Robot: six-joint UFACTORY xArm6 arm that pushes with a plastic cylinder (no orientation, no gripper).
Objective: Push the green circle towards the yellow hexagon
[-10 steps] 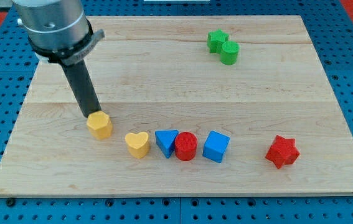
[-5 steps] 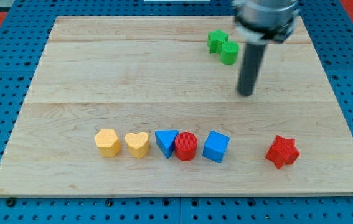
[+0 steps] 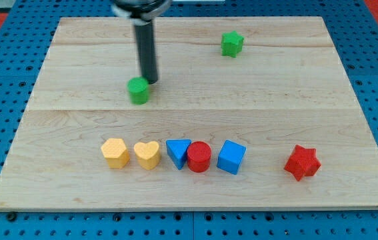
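The green circle [image 3: 138, 91] sits left of the board's middle. My tip [image 3: 150, 81] touches its upper right side. The yellow hexagon [image 3: 115, 153] lies in the bottom row, below and slightly left of the green circle, well apart from it. The rod rises from the tip to the view's top edge.
Right of the hexagon runs a row: yellow heart [image 3: 147, 155], blue triangle [image 3: 178, 152], red circle [image 3: 199, 157], blue cube [image 3: 231, 157]. A red star [image 3: 303, 163] lies at the lower right. A green star [image 3: 231, 44] sits near the top. The wooden board [image 3: 349, 120] rests on blue pegboard.
My tip swept from beside the yellow hexagon to the green blocks at the top right, then left. The green circle has moved from beside the green star to left of the middle.
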